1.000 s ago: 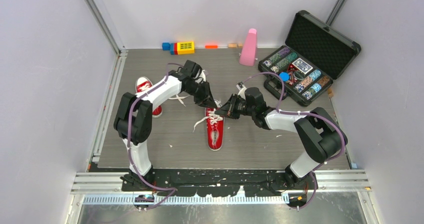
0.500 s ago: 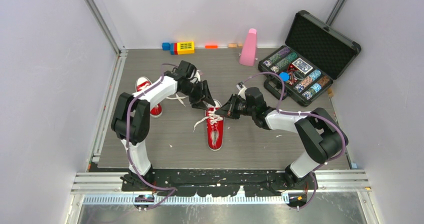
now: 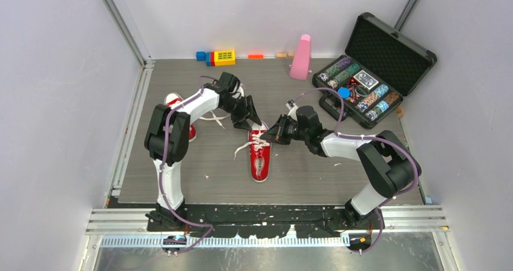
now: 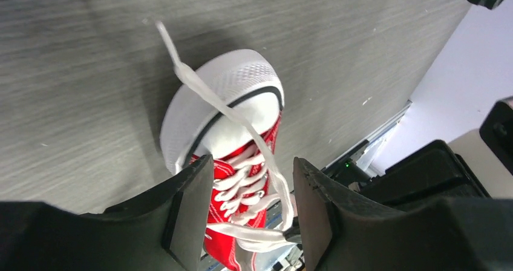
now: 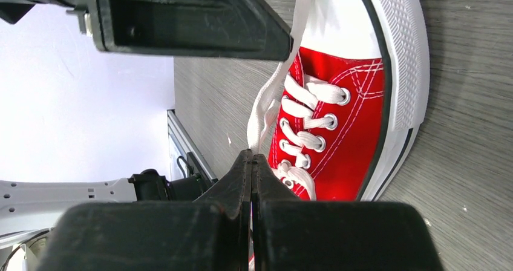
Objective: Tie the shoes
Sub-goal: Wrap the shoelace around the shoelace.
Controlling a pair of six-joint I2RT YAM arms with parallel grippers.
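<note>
One red shoe (image 3: 261, 159) with a white toe cap lies mid-table, its toe toward the arms. My right gripper (image 3: 270, 137) is shut on a white lace (image 5: 266, 101) of this shoe (image 5: 357, 101), pinching it at the fingertips (image 5: 251, 157). My left gripper (image 3: 250, 120) hovers over the shoe's toe end, jaws open. In the left wrist view its gripper (image 4: 251, 207) frames the shoe (image 4: 242, 101). The lace (image 4: 199, 83) runs loose between the fingers, touching neither. The other shoe (image 3: 174, 103) lies at the left, partly hidden behind my left arm.
An open black case of poker chips (image 3: 369, 83) stands at the back right. A pink cone-shaped object (image 3: 300, 57) is beside it. Coloured toy blocks (image 3: 222, 57) line the back wall. Metal rails border the table's left and near edges.
My left gripper has opened, let go of the lace and drawn back a little toward the far left. The right gripper has kept still, shut on the lace.
</note>
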